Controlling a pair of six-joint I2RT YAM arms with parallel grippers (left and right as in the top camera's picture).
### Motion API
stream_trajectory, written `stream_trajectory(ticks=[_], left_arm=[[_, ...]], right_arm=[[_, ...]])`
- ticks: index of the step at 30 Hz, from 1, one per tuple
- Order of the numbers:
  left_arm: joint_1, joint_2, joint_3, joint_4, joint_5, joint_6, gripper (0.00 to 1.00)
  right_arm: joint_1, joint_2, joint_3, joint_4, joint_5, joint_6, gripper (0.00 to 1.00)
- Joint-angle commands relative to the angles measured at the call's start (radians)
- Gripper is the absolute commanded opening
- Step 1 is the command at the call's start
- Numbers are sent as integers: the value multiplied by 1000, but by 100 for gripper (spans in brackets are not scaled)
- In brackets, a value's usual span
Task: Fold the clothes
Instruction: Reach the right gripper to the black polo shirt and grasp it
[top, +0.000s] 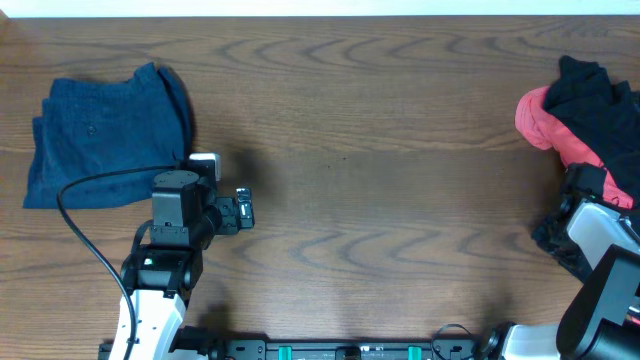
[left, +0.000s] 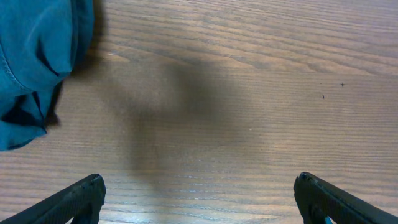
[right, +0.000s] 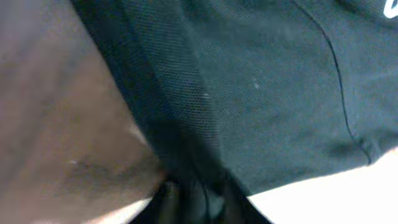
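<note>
A folded blue garment (top: 100, 135) lies at the far left of the table; its edge shows in the left wrist view (left: 37, 56). My left gripper (top: 240, 210) is open and empty over bare wood just right of it (left: 199, 190). A pile with a black garment (top: 600, 100) on a pink-red one (top: 545, 125) sits at the far right. My right gripper (top: 570, 210) is at the pile's near edge. In the right wrist view its fingers (right: 199, 199) are shut on dark mesh cloth (right: 261, 93), which fills most of that view.
The wooden table (top: 380, 180) runs between the two garment areas. A black cable (top: 80, 215) loops from the left arm over the blue garment's near edge. The pile reaches the table's right edge.
</note>
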Motion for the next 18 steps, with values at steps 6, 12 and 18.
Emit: stream_trajectory(ticks=[6,12,18], left_arm=[[-3,4,24,9,10,-9,98],[-3,4,24,23,10,-9,98],[-3,4,24,42,10,-9,98]], right_arm=[[-3,-16,16,-6,-101,-4,1],[31,-169,178,-163,-358,-101,1],[170,-340,338,-237,-691,-246,1]])
